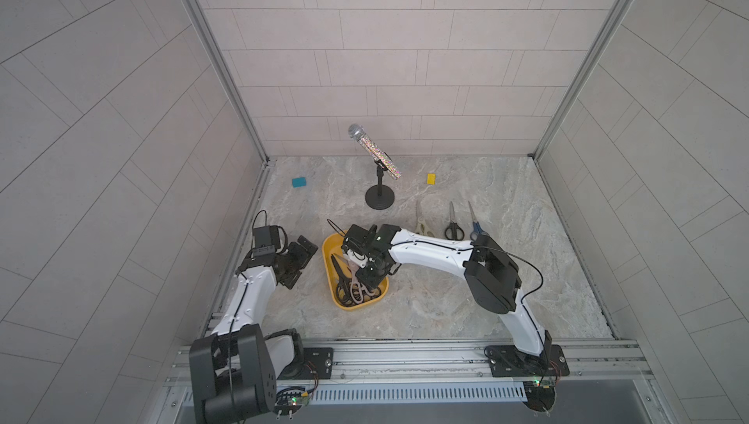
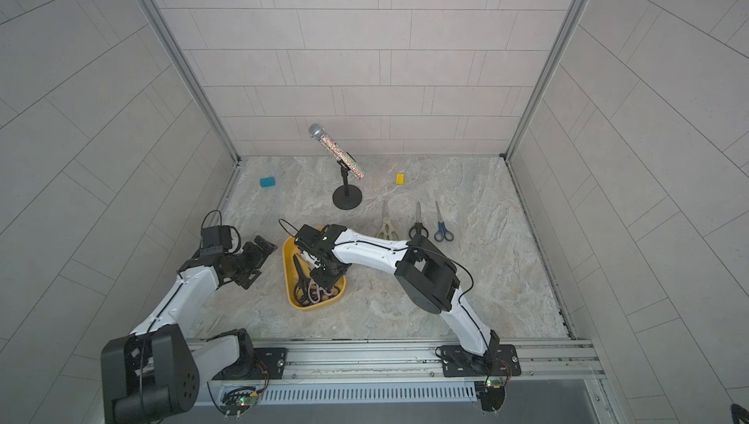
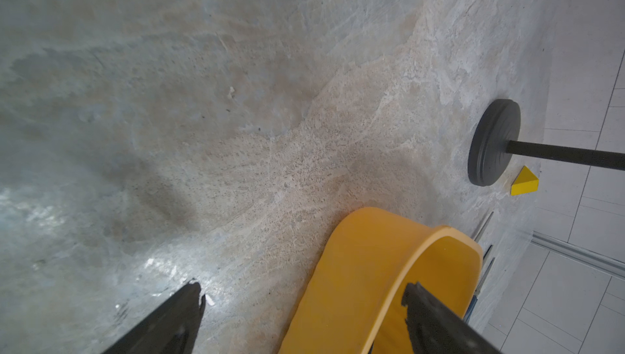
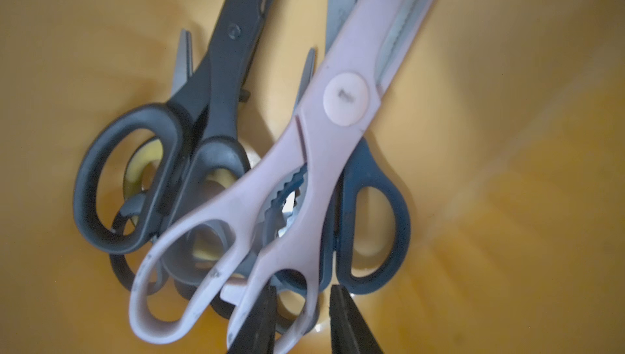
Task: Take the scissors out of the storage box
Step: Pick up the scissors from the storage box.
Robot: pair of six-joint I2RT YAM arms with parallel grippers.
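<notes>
The right hand [image 4: 302, 288] sits low inside the box [image 1: 356, 307], its fingers [image 4: 260, 320] narrowed to either side of one handle loop of the pink scissors [image 4: 338, 125]; whether they actually pinch it cannot be told. The pink scissors lie atop a heap of other scissors [image 4: 216, 98] in the box, black and dark blue handles among them. The left hand [image 3: 302, 300] hovers just beside the box, fully spread and empty. Out on the surface [image 1: 425, 300], beyond the box on the right arm's side, a cream pair [image 1: 420, 219], a black pair [image 1: 452, 223] and a blue pair [image 1: 474, 221] lie side by side, blades toward the back wall, near a microphone stand [image 1: 379, 199].
</notes>
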